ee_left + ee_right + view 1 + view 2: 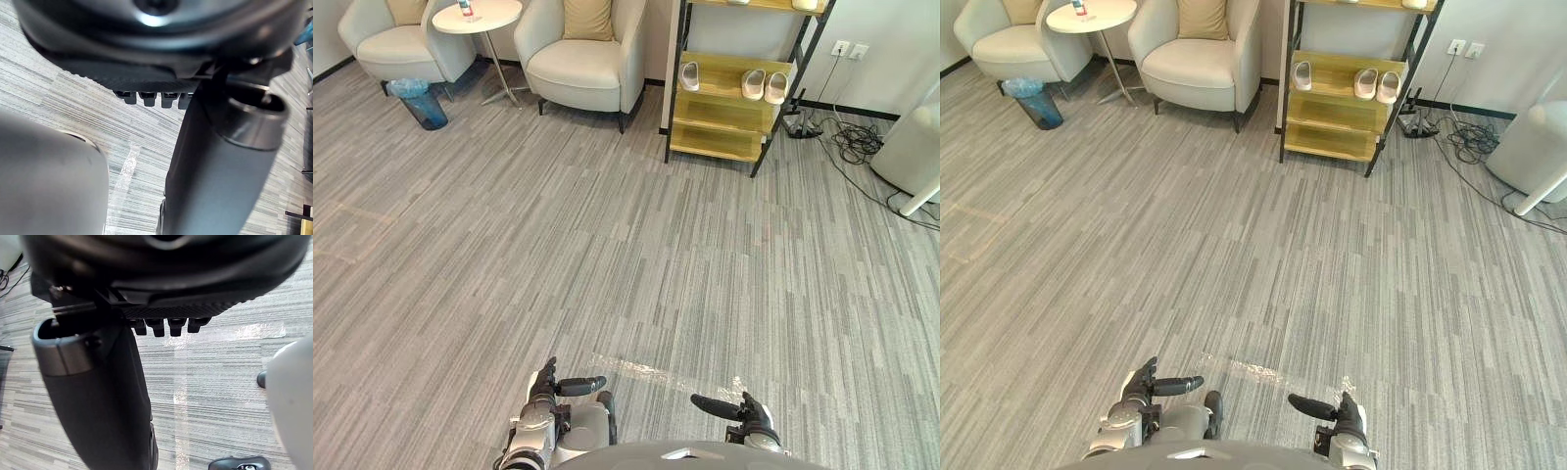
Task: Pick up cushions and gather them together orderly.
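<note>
A broad stretch of floor (607,255) lies open between the robot and the furniture along the far wall. At the far left stand two pale armchairs, one (396,49) at the corner and one (585,64) nearer the middle, with a round white side table (478,18) between them. A tan cushion (588,18) leans upright against the back of the nearer-middle armchair, and a second tan cushion (407,9) sits in the corner one; both are well apart from the hands. A blue lined waste bin (421,102) stands on the floor just beside the corner armchair. To the right of the chairs a black-framed wooden shelf rack (729,108) holds pale slippers (764,85). Past it, cables (857,137) trail over the floor towards a white rounded piece of furniture (913,147) at the right edge.

The left hand (546,385) and the right hand (751,412) hover low, near the robot. Each is empty, fingers loosely extended, thumbs pointing inward towards each other.

The floor is grey, striped planking, with a strip of clear tape (636,370) stuck down between the hands.
</note>
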Motion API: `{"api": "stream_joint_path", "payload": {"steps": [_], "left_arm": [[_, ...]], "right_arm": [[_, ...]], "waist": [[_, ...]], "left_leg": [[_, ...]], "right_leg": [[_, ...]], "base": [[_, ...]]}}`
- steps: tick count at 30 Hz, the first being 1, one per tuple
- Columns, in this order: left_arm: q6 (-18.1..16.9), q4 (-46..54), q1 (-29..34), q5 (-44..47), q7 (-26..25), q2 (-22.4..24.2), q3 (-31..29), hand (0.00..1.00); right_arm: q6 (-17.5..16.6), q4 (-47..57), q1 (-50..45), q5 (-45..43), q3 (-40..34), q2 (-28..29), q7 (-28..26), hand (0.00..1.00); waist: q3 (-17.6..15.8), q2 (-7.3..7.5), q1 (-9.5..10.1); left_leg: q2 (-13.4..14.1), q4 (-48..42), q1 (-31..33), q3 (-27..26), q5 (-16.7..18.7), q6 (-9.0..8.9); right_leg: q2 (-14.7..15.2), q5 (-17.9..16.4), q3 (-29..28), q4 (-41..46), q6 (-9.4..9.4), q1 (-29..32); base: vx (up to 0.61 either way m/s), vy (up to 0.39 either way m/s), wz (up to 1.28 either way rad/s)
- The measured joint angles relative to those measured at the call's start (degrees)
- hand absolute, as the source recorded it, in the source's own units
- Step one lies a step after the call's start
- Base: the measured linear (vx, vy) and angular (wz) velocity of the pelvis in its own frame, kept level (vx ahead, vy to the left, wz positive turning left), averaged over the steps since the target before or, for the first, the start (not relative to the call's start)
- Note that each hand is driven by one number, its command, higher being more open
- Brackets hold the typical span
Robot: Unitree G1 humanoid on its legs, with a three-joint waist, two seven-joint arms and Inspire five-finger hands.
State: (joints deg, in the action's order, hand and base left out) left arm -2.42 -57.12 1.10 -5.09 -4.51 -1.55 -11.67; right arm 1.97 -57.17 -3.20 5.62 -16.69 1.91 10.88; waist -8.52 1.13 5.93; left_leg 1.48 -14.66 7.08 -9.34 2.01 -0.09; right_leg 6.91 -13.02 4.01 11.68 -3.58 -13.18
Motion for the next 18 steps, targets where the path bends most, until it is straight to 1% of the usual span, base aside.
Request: {"api": "stream_joint_path", "payload": {"steps": [2,3,4,5,6,7,8,9,10,12,13,14,15,18], "left_arm": [[0.1,-0.6,0.2,0.1,0.0,0.3,0.0,1.00],[0.1,-0.6,0.6,0.1,0.0,0.4,0.0,1.00],[0.1,-0.6,0.6,0.1,0.0,0.4,0.1,1.00],[0.0,-0.7,0.6,0.1,0.0,0.6,0.2,1.00],[0.1,-1.8,0.5,0.2,-0.1,0.1,0.4,1.00],[0.0,-2.0,0.5,0.2,-0.1,-0.2,0.7,1.00],[0.0,-2.3,0.4,0.2,-0.1,-0.7,1.5,1.00],[0.0,-2.4,0.4,0.1,0.1,-1.3,1.9,1.00],[0.1,-3.3,0.1,0.2,-0.1,-1.2,1.7,1.00],[0.2,-3.7,0.2,0.3,-0.3,-0.1,1.7,1.00],[0.3,-3.9,0.3,0.2,-0.2,0.2,1.7,1.00],[0.3,-3.9,0.3,0.2,-0.2,0.3,1.7,1.00],[0.4,-4.1,0.3,0.2,-0.2,0.6,1.7,1.00],[0.4,-4.5,0.3,0.0,0.1,0.2,1.7,1.00]], "right_arm": [[0.2,0.0,0.0,0.6,0.0,-0.5,-0.5,1.00],[0.2,-0.1,0.0,1.1,0.0,-1.0,-0.7,1.00],[0.2,-0.2,0.0,1.1,-0.1,-1.2,-0.7,1.00],[0.2,-0.3,0.0,1.1,-0.1,-1.4,-0.8,1.00],[0.2,-0.8,-0.4,1.1,0.0,-1.5,-0.8,1.00],[0.2,-1.1,-0.6,1.0,0.0,-1.5,-0.9,1.00],[0.2,-1.2,-0.7,1.0,0.0,-1.6,-0.8,1.00],[-0.1,-1.3,-0.9,1.0,-0.1,-1.7,-0.7,1.00],[-0.2,-2.0,-0.8,0.5,-1.2,-1.8,-0.7,1.00],[-0.4,-2.8,-0.9,0.6,-2.1,-2.6,-0.7,1.00],[-0.4,-2.8,-0.9,0.5,-2.4,-2.8,-0.7,1.00],[-0.4,-2.8,-0.9,0.5,-2.5,-2.9,-0.7,1.00],[-0.3,-3.0,-0.8,0.5,-2.5,-3.0,-0.8,1.00],[-0.3,-3.6,-0.7,0.5,-2.5,-2.5,-0.8,1.00]], "waist": [[0.1,-0.32,0.01],[0.3,-0.62,-0.01],[0.3,-0.83,-0.06],[0.2,-0.77,-0.24],[0.6,-0.43,-0.48],[0.8,-0.02,-0.46],[1.0,0.37,-0.55],[1.2,1.27,-0.93],[1.8,1.38,-1.67],[2.5,-0.15,-1.36],[2.8,-1.14,-1.29],[2.8,-1.16,-1.29],[2.8,-1.67,-1.27],[2.7,-1.05,-1.28]], "left_leg": [[0.0,2.1,-2.5,-1.1,0.6,0.20],[-0.1,4.7,-5.3,-1.1,0.9,0.57],[0.0,5.8,-6.5,-1.1,1.1,0.82],[-0.1,7.0,-7.9,-1.1,1.2,0.98],[0.0,7.9,-9.1,-0.8,1.3,0.81],[0.0,8.2,-9.4,-0.8,1.3,0.69],[-0.1,8.4,-9.2,-0.5,1.3,0.31],[-1.0,8.3,-9.1,0.7,1.2,-0.48],[-1.6,8.7,-9.5,2.5,0.8,-1.06],[-1.0,10.7,-9.3,3.7,-0.3,-1.84],[-0.5,11.5,-9.4,3.9,-0.6,-2.16],[-0.5,11.5,-9.4,3.9,-0.6,-2.16],[0.1,12.1,-10.4,4.8,-0.6,-2.20],[0.9,13.2,-12.2,6.3,-0.5,-2.29]], "right_leg": [[0.3,0.0,-1.4,5.8,-0.02,2.2],[0.8,0.1,-1.5,15.0,-0.30,5.8],[0.9,0.3,-1.4,18.9,-0.75,7.4],[1.5,-0.4,-1.3,24.2,-0.99,9.7],[1.7,-3.4,-0.8,25.0,0.37,11.9],[1.7,-4.0,-0.8,24.0,0.42,13.3],[1.5,-4.0,-1.1,20.5,0.19,14.4],[1.1,-1.4,-2.0,12.3,-0.20,15.2],[1.1,-1.6,-1.7,9.9,-1.46,14.2],[0.0,-1.5,-0.7,7.9,-1.20,13.9],[-0.6,-1.1,-0.4,6.6,-0.80,13.5],[-0.6,-1.1,-0.4,6.6,-0.80,13.5],[-1.6,-0.4,-0.3,4.5,-0.42,11.8],[-2.7,0.7,-0.3,1.6,-0.01,9.1]], "base": [[0.11,0.102,-0.41],[0.08,0.081,-0.35],[0.09,0.075,-0.27],[0.06,0.035,-0.05],[0.06,0.015,0.04],[0.03,-0.028,0.12],[0.04,-0.088,0.26],[0.06,-0.130,0.56],[0.15,-0.156,0.63],[0.18,-0.169,0.36],[0.12,-0.145,0.09],[0.14,-0.148,-0.02],[0.12,-0.116,-0.07],[0.10,-0.081,-0.08]]}}
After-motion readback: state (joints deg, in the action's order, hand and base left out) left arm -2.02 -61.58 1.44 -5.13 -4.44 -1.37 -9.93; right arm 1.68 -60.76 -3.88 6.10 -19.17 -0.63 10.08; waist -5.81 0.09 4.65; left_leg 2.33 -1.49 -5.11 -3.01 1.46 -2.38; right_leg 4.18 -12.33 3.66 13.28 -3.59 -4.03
